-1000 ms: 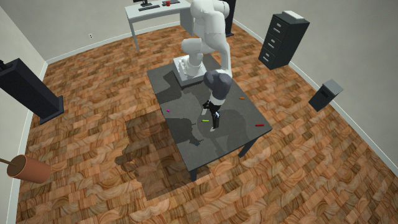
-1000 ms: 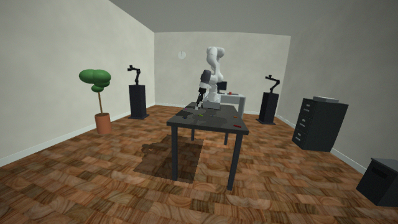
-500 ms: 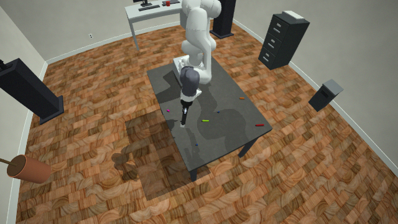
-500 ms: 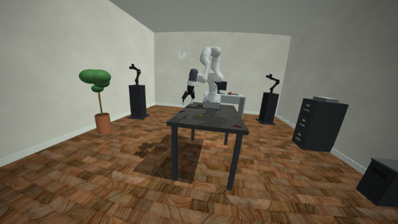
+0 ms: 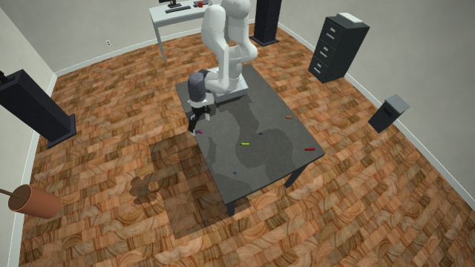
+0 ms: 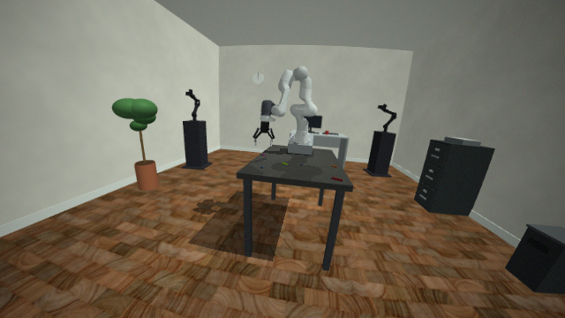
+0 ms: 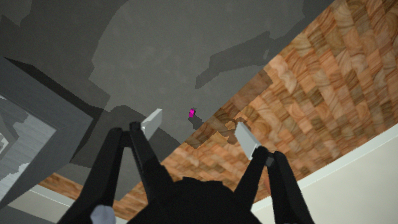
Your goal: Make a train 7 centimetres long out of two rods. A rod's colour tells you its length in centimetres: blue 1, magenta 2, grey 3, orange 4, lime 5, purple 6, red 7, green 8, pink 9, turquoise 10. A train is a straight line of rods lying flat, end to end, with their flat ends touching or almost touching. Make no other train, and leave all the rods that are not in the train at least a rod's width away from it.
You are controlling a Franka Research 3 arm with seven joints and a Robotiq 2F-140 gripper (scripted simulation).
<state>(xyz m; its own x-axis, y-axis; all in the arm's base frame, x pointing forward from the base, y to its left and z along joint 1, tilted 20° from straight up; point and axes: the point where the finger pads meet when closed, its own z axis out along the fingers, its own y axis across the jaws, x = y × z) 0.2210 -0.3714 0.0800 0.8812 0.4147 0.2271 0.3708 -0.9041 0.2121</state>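
My gripper (image 5: 199, 120) (image 6: 264, 140) (image 7: 199, 122) is open and empty. It hangs above the left edge of the dark table (image 5: 260, 170) (image 6: 296, 177) (image 7: 150, 50), over a short magenta rod (image 5: 200, 131) (image 6: 264, 155) (image 7: 191, 113) that lies flat near that edge. A lime rod (image 5: 245, 144) (image 6: 284, 163) lies near the table's middle. An orange rod (image 5: 288, 117) (image 6: 334, 166) lies near the right edge. A red rod (image 5: 309, 149) (image 6: 336, 179) lies near the front right corner. One blue rod (image 5: 260, 133) lies beside the lime rod, another blue rod (image 5: 234, 172) (image 6: 261, 167) nearer the front. All rods lie apart.
The arm's white base (image 5: 230, 89) (image 6: 300, 146) stands at the table's far end. Wooden floor surrounds the table. A filing cabinet (image 5: 335, 48), a desk (image 5: 174, 15), black pedestals and a potted plant (image 6: 141, 146) stand well away.
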